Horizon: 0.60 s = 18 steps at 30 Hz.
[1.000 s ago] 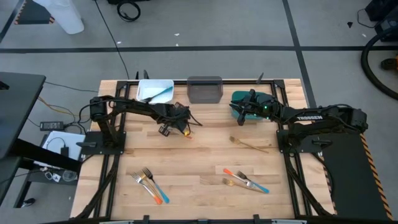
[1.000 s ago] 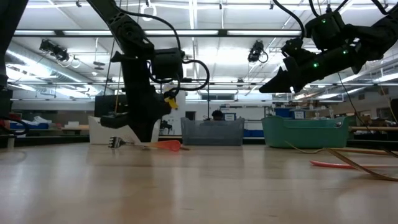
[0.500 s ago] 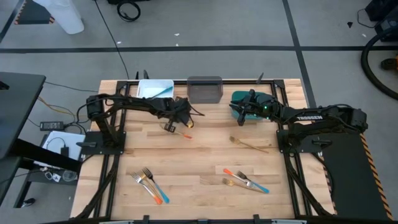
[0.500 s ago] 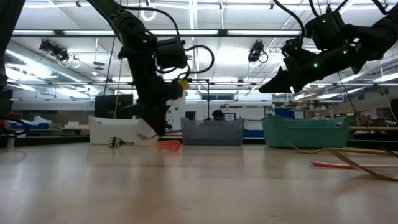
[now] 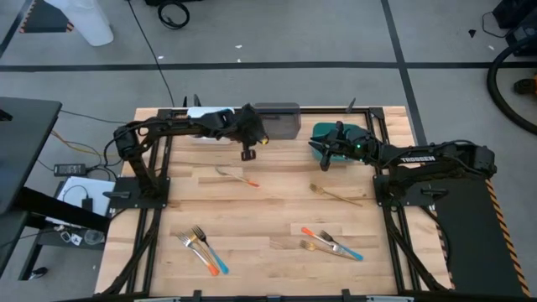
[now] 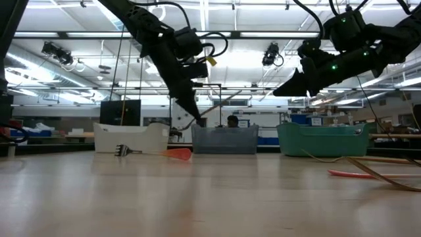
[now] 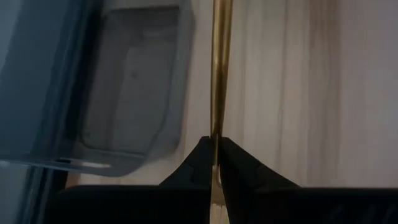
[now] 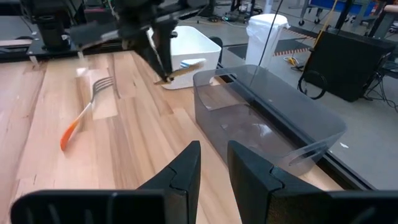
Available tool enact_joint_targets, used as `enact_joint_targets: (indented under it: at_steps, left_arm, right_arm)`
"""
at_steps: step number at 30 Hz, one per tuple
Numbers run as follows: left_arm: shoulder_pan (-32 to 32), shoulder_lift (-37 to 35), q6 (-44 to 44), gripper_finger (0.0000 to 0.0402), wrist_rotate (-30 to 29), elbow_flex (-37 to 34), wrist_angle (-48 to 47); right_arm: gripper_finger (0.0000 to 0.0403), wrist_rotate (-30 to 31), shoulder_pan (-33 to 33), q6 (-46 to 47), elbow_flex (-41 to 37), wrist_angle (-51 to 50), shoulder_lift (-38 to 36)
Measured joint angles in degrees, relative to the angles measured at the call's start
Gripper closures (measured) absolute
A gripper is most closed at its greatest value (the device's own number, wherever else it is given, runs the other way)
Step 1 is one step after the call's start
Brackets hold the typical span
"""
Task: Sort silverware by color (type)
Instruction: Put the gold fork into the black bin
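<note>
Aloft beside grey bin [image 5: 276, 121]: left gripper [image 7: 215, 144] clamped on tan fork [image 7: 219, 68]. Orange fork [image 5: 236, 175] on table below. Right gripper [image 8: 211, 152] parted, empty.

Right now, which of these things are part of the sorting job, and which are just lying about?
Job: golden-tan fork in the shut left gripper; orange fork; other loose forks; white bin, grey bin, teal bin by the right gripper.
Lying about: white container and coiled cable on the floor; power brick beside the table.
</note>
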Motion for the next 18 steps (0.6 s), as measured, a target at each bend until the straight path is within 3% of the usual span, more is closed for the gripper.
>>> enact_joint_targets:
  at_steps: [7,18]
  left_arm:
    - [2.75,0.04,-9.52,0.0379,3.35,3.82,1.99]
    - [5.83,0.04,-11.02,0.0379,3.35,3.84,17.17]
  right_arm:
    - [0.0312,0.04,0.02,-0.44,0.0,0.79,0.0]
    - [0.0312,0.01,0.02,-0.25,0.0,0.82,0.0]
